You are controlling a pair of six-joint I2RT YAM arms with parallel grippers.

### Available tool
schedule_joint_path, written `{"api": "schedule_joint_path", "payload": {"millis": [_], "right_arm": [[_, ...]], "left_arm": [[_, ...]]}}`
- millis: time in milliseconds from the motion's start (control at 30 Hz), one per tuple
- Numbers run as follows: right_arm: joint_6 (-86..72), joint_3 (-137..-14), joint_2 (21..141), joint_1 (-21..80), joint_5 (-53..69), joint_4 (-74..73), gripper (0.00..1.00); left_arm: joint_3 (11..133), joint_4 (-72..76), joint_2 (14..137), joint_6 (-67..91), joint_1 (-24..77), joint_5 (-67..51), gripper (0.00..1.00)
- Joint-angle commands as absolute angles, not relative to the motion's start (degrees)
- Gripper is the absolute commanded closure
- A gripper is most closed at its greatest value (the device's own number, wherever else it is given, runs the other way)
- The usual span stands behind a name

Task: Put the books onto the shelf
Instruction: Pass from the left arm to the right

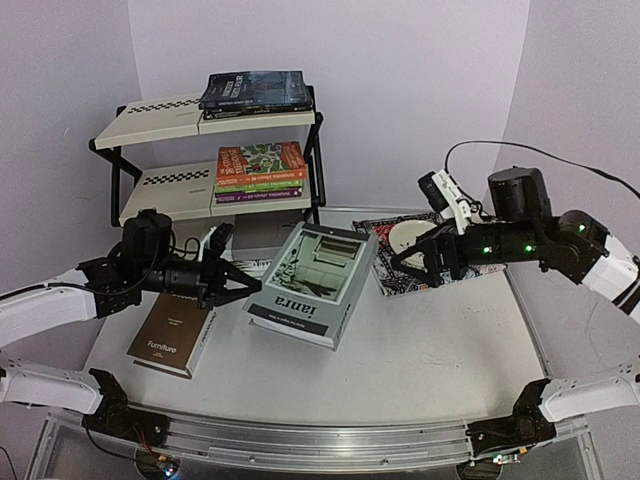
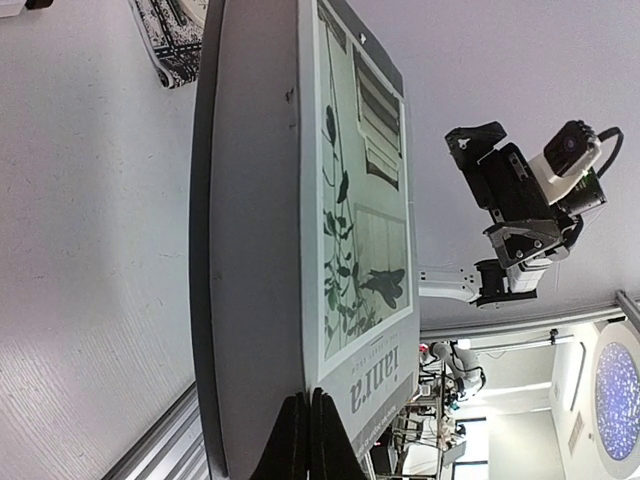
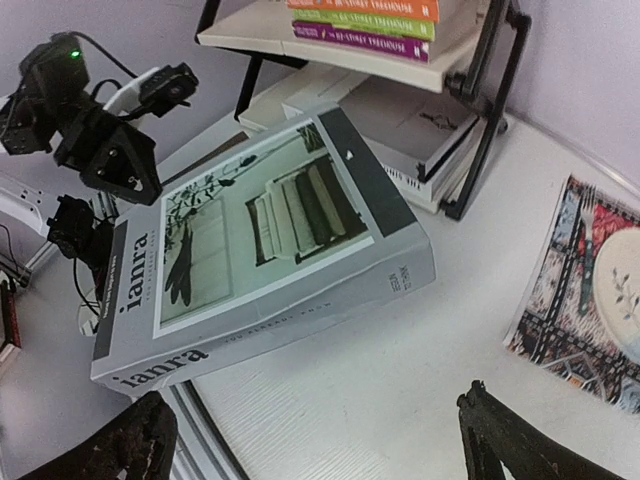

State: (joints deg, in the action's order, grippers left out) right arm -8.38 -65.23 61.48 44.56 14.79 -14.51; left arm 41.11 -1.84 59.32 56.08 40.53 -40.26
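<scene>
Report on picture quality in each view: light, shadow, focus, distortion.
Top external: even soft light, sharp throughout, a faint shadow on the table under the raised grey book. Left wrist: turned sideways, the book's edge bowed as by a wide lens, the left gripper a dark silhouette against it. Right wrist: the book sharp, the right gripper dark and slightly soft at the bottom.

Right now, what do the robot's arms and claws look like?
The left arm and right arm are white shells joined by black cylindrical joints. The left gripper and right gripper are black, triangular, two-fingered, each with a white camera behind it. Green lights glow on the right arm; a thin black cable loops above it.
</scene>
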Motion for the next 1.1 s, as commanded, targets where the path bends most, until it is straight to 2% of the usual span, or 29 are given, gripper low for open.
{"api": "schedule_joint_path", "payload": {"millis": [0, 267, 500, 667, 933, 1067], "right_arm": [[4.2, -61.7, 58.6, 44.7, 13.3, -8.3, 0.02], [32.5, -57.9, 55.6, 44.7, 26.4, -1.7, 0.02], [58.2, -56.6, 55.7, 45.1, 29.9, -2.9, 0.02], [70.3, -54.0, 56.2, 47.6, 24.1, 0.2, 0.02], [80.0, -51.4, 58.2, 57.0, 11.0, 8.9, 0.02], [81.7, -51.5, 59.6, 58.5, 8.4, 9.6, 0.07]], "left_arm": [[44.4, 4.9, 62.0, 56.9, 38.5, -48.3, 1.00], [47.3, 5.3, 63.9, 58.7, 37.1, -52.0, 1.00], [48.2, 5.7, 65.0, 60.5, 36.3, -55.1, 1.00], [49.2, 5.8, 65.8, 61.2, 36.2, -58.0, 1.00], [50.1, 5.8, 66.6, 62.2, 36.2, -61.1, 1.00], [50.1, 5.8, 66.3, 62.0, 36.2, -62.2, 1.00]]}}
